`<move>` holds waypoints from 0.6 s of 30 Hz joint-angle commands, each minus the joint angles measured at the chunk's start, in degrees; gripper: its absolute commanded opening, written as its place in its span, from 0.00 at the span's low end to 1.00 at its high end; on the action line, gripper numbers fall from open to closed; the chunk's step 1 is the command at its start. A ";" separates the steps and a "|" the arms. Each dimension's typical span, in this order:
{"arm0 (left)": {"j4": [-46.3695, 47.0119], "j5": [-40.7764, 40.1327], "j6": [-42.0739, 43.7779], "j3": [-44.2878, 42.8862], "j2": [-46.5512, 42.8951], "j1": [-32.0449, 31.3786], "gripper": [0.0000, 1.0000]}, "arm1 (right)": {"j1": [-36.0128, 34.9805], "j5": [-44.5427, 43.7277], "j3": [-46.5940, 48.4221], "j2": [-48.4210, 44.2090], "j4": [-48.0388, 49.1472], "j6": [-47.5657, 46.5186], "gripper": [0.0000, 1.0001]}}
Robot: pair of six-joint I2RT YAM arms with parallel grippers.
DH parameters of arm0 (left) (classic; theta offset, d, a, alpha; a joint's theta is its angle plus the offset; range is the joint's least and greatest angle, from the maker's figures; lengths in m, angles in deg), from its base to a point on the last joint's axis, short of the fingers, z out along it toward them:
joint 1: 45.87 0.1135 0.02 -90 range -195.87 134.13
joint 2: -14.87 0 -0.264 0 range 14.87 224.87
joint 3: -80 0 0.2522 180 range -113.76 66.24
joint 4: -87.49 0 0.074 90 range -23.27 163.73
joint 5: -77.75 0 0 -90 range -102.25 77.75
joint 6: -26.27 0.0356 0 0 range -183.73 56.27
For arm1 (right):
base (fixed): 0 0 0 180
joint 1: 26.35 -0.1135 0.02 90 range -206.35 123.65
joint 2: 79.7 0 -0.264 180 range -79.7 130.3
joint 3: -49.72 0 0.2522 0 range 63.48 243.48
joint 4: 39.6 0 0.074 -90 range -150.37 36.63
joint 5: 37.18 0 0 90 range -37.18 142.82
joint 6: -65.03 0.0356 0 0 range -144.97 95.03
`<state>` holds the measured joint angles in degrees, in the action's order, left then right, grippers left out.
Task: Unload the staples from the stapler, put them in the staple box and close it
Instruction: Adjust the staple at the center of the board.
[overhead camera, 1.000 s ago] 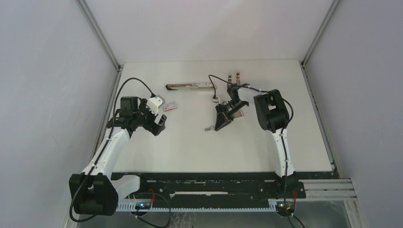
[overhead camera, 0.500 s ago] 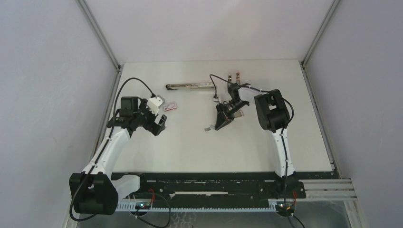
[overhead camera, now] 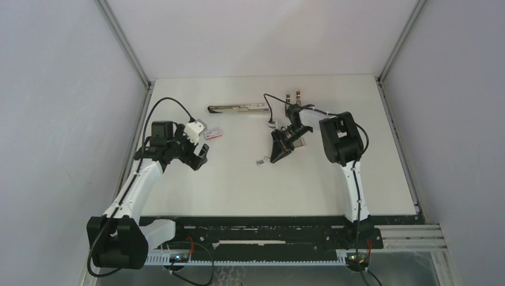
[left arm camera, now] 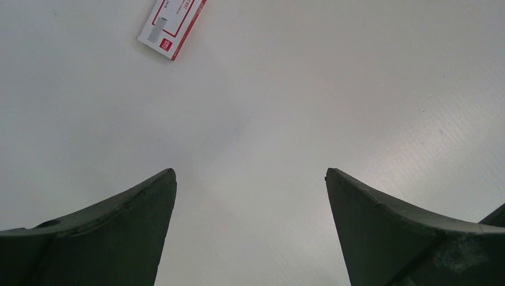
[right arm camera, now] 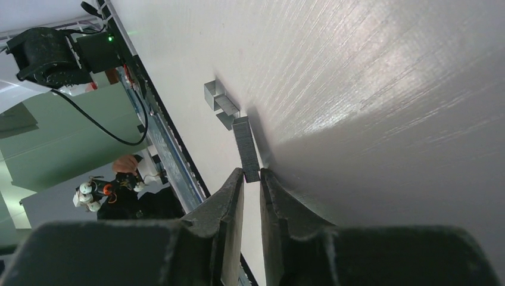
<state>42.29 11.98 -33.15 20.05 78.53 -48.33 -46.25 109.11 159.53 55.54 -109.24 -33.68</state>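
While the top view gives me the layout, it is too coarse to read the jaws. The stapler point(overhead camera: 238, 108) lies opened flat at the far side of the table point(overhead camera: 238, 185). The staples point(overhead camera: 260, 161) lie mid-table, well apart from it, at the tips of the right gripper point(overhead camera: 270, 159). The box point(overhead camera: 213, 133) sits just beyond the left gripper point(overhead camera: 201, 158), and two small metal pieces point(overhead camera: 293, 95) lie near the far edge. Against a second ago, the right arm has crept slightly far-right; the rest has not moved.

From the left wrist, the jaws stand wide over bare table, with the box ahead-left.

From the right wrist, the jaws are narrow, with the end of a grey strip of staples between the tips. I cannot tell whether they pinch it. Shorter bits lie just beside its far end.
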 commanded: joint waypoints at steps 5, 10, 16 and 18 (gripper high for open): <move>0.22 1.08 0.48 0.05 -0.26 0.48 1.00 | 0.26 -4.80 -0.25 -2.94 1.73 1.10 0.19; 0.16 1.08 0.44 0.06 -0.25 0.45 1.00 | 0.21 -6.61 -0.34 -3.31 2.04 1.45 0.23; 0.22 1.17 0.44 0.05 -0.38 0.52 1.00 | 0.22 -9.22 -0.34 -3.48 2.52 2.23 0.23; 0.17 1.17 0.45 0.09 -0.39 0.52 1.00 | 0.21 -10.60 -0.40 -3.85 2.76 2.36 0.23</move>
<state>42.29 11.98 -33.15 20.05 78.53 -48.33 -46.25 105.90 159.53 54.38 -109.27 -31.08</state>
